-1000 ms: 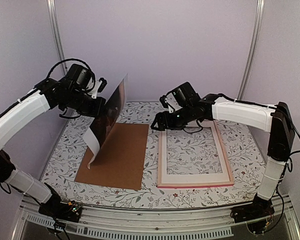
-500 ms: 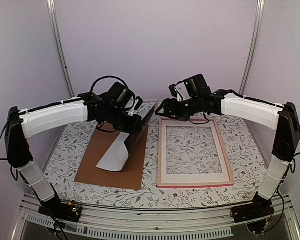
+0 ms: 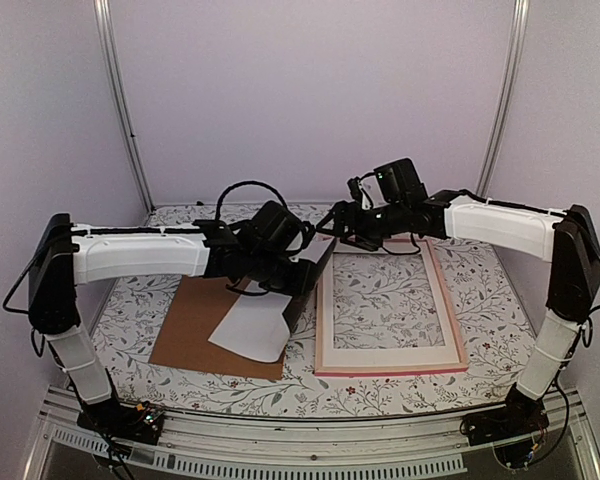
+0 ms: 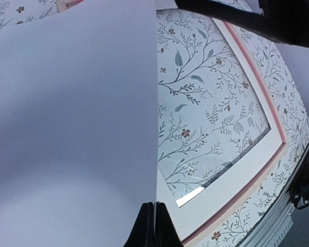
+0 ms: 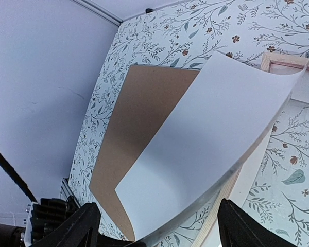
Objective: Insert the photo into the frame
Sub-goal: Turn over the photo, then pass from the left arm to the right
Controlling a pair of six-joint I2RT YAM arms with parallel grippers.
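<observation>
The left arm reached low across the bench (image 3: 500, 310), which was covered in a leafy floral pattern. Under it lay a plain brown backing board (image 3: 185, 325), flat on the left half of the bench. The left pincer (image 3: 305, 275) was clamped shut on one edge of the photo (image 3: 252, 330), its two fingers pressed together with the sheet pinched between them, as the left wrist view showed plainly (image 4: 153, 226).

The photo hung tilted, white back turned up, over the right side of the brown board and the left rail of the frame (image 3: 450, 300). Its loose lower end curled down over the board; whether that corner actually touched the board I could not tell from where I stood.

Just right of the board, the frame lay flat on the bench, thin pink rails on the outside. A white mat (image 3: 325, 320) sat inside them, and the floral pattern showed through the opening.

Beyond the frame's far left corner, the right pincer (image 3: 332, 225) hovered above the bench with its fingers spread wide apart, holding nothing. Its wrist camera looked down between those fingers at the photo's white back (image 5: 211, 134), with the brown board (image 5: 139, 118) beneath and a corner of the frame (image 5: 286, 62) beside it.
</observation>
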